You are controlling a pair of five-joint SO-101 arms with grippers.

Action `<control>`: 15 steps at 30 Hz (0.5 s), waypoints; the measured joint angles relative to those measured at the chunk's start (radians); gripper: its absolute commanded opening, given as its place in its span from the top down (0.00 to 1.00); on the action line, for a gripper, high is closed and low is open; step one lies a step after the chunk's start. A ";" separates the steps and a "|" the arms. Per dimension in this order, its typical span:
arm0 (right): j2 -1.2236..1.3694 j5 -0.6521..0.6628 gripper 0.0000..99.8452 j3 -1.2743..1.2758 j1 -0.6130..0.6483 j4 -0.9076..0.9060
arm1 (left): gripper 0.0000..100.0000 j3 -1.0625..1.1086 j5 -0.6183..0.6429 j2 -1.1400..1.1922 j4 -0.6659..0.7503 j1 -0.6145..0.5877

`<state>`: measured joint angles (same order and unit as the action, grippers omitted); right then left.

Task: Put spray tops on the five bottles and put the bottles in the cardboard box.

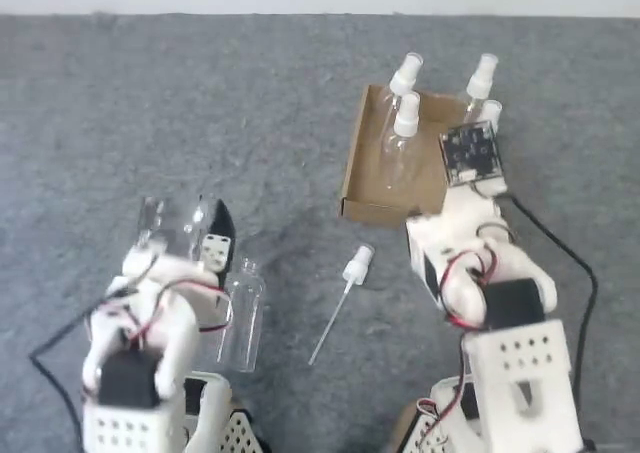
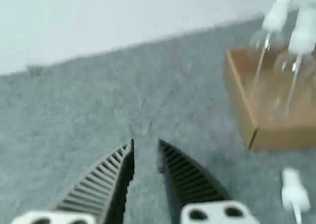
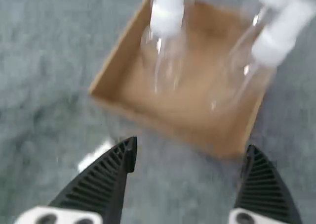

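Your left fingers (image 2: 114,175) are only narrowly parted and grasp nothing; between their tips you see just the grey desk (image 1: 150,103). From above, they hang over the desk well to the left of the cardboard box (image 1: 352,153). Just beside that arm, an uncapped bottle (image 1: 243,313) lies on its side on the desk with its open neck pointing away from the arm's base. Your right fingers (image 3: 106,180) are spread wide and hold nothing either. They sit just short of the box's near wall, and a bit of white shows on the desk beside one of them, too blurred to tell what it is. From above, the right arm (image 1: 485,283) stretches forward so that its wrist covers the box's near right corner. The box rests flat on the desk with its open side up, and inside it clear bottles (image 3: 165,66) stand upright, each with a white spray top already on. I can count four of them. A loose spray top (image 1: 357,266) lies on the desk between the two arms, near the box's front wall, with its thin dip tube trailing toward the arm bases.
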<state>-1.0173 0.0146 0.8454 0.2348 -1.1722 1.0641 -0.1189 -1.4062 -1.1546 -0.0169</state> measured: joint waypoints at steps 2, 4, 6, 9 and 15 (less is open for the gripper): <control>-0.037 0.000 0.72 0.000 0.008 -0.078 | 0.81 -0.103 -0.034 0.144 -0.071 -0.002; -0.074 0.002 0.72 0.023 0.017 -0.101 | 0.81 -0.196 -0.064 0.287 -0.144 0.006; -0.103 0.002 0.72 0.077 0.014 -0.106 | 0.81 -0.272 -0.104 0.404 -0.198 0.051; -0.140 0.003 0.72 0.166 -0.017 -0.106 | 0.81 -0.324 -0.135 0.548 -0.216 0.155; -0.213 0.127 0.72 0.199 -0.195 -0.124 | 0.81 -0.338 -0.084 0.806 -0.071 0.390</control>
<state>-1.2306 0.1419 1.0449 0.0399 -1.2965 0.7265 -0.2033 -0.6007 -1.2252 0.3728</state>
